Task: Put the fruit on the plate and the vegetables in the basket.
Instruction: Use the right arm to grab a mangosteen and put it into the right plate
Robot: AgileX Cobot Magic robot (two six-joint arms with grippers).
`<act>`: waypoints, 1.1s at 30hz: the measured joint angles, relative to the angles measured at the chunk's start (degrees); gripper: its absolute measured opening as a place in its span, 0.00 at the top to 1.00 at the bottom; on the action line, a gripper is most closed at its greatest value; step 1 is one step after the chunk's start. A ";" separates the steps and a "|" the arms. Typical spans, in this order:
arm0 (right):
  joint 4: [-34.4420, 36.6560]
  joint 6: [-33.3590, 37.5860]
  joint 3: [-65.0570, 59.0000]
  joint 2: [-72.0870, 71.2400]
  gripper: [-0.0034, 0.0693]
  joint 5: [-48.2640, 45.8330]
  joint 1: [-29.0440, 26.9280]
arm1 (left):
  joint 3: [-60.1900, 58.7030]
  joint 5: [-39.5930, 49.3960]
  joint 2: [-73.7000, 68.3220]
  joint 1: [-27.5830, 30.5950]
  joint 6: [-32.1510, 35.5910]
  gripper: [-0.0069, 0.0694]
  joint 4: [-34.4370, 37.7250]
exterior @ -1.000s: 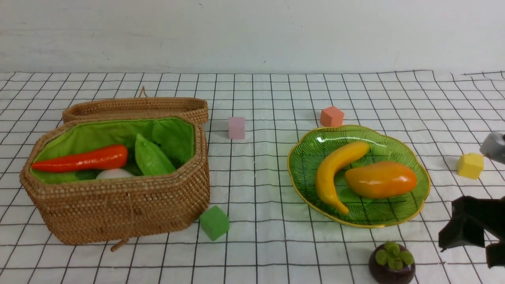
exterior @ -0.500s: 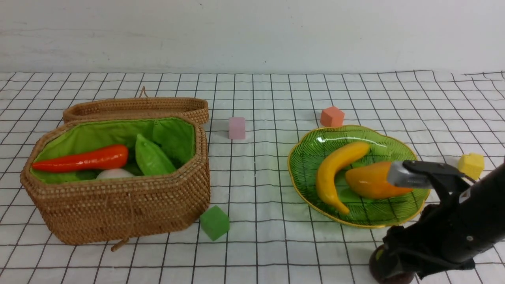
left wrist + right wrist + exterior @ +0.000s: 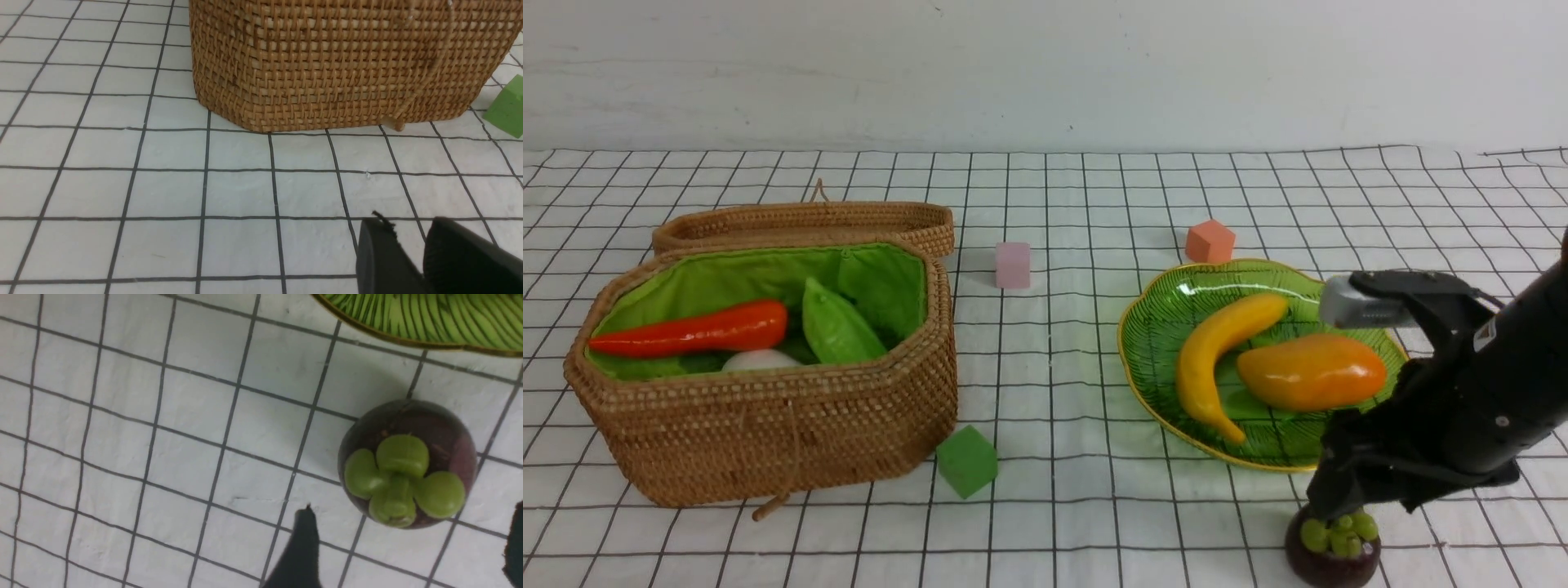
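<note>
Right gripper (image 3: 408, 539), fingers (image 3: 300, 547) spread wide, poised above the mangosteen (image 3: 406, 463), which sits on the cloth (image 3: 196, 416) between them, just beside the plate (image 3: 429, 322). Left gripper (image 3: 421, 253): fingers nearly together, holding nothing, near the basket (image 3: 335, 61).

Grid cloth (image 3: 1078, 204): basket (image 3: 768, 425), plate (image 3: 1152, 327), mangosteen (image 3: 1333, 549), cubes.
</note>
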State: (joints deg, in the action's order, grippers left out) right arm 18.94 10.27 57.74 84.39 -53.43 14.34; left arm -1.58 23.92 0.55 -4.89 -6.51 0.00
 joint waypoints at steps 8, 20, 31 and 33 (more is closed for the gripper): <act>-1.18 -0.04 -2.49 6.70 0.02 3.50 0.00 | 0.00 0.00 0.00 0.00 0.00 0.68 0.00; -0.48 5.60 -4.02 14.75 0.50 7.87 -0.13 | 0.00 0.00 0.00 0.00 0.00 0.66 0.00; 0.47 4.78 7.77 4.55 0.95 -6.66 -0.01 | 0.00 0.00 0.00 0.00 0.00 0.65 0.00; 1.19 3.98 7.88 3.34 0.91 -7.14 -0.01 | 0.00 0.00 0.00 0.00 0.00 0.65 0.00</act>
State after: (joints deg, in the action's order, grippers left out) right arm 20.13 14.25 65.61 87.72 -60.57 14.33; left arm -1.58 23.92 0.55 -4.89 -6.51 0.00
